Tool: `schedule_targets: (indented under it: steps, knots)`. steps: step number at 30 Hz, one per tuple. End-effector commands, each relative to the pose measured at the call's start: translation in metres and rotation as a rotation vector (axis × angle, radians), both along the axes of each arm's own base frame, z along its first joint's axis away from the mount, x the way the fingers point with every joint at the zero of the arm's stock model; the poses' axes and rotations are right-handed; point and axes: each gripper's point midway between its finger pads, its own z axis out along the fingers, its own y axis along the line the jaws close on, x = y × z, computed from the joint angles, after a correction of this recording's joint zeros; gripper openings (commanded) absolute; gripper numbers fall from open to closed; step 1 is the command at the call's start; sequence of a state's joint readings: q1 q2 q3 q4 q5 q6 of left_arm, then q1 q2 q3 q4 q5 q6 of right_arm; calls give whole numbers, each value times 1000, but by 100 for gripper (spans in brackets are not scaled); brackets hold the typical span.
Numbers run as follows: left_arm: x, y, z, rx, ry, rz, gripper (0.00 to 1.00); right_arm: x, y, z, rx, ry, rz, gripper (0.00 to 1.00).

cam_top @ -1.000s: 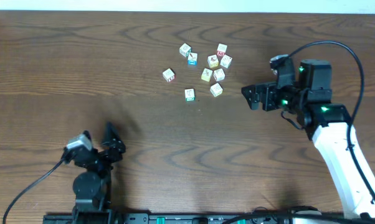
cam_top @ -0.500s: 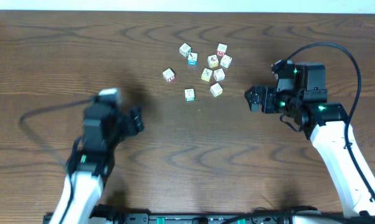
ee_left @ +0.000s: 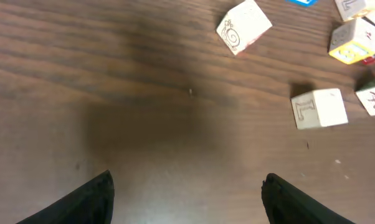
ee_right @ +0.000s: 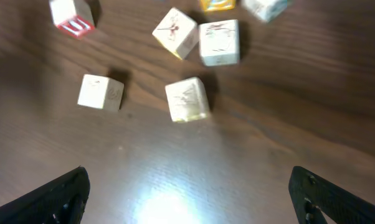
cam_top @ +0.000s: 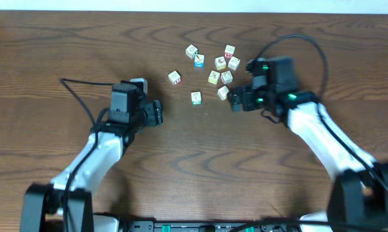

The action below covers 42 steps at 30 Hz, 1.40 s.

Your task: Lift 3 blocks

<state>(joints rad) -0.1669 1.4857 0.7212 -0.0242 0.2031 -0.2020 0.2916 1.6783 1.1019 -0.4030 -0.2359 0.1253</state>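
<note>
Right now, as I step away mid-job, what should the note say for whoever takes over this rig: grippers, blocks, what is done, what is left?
Left gripper: open, empty, over bare table, short of the blocks.
Right gripper: open, empty, just beside the yellowish block, not around it.
Blocks: all rest on the table. The green-edged block and the reddish block lie apart, on the left gripper's side of the other cubes.
Done: nothing lifted.
Left: all three lifts. The yellowish block looks the easiest first pick for the right gripper.
</note>
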Motion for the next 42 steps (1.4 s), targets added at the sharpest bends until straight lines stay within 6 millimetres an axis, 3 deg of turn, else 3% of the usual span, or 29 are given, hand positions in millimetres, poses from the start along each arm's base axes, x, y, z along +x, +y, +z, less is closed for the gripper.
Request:
schedule_targets:
  steps: [1, 7, 13, 23, 27, 31, 33, 36, 42]
  knots:
    - [27, -6, 15, 8, -42, -6, 76, 22, 15, -9, -92, -30, 78, 99]
    - [48, -22, 15, 53, -54, 8, 76, 37, 13, -31, -200, 0, 156, 99]
    - [69, -40, 0, 148, -53, -53, 77, 35, 13, -53, -234, 27, 209, 99]
    - [113, -33, -10, 199, -68, -75, 76, 38, 9, -59, -286, 3, 258, 87]
    - [126, -37, -14, 205, -75, -95, 76, 43, 13, -60, -277, -16, 259, 87]
    - [135, -46, -30, 182, -52, -122, 75, 44, 24, -64, -235, -23, 284, 88]
    - [136, -47, -36, 181, -42, -125, 71, 44, 28, -66, -227, -22, 294, 86]
    - [134, -47, -42, 184, -29, -127, 54, 43, 32, -70, -226, -20, 302, 80]
    - [134, -47, -47, 189, -24, -133, 41, 39, 39, -83, -231, -3, 321, 73]
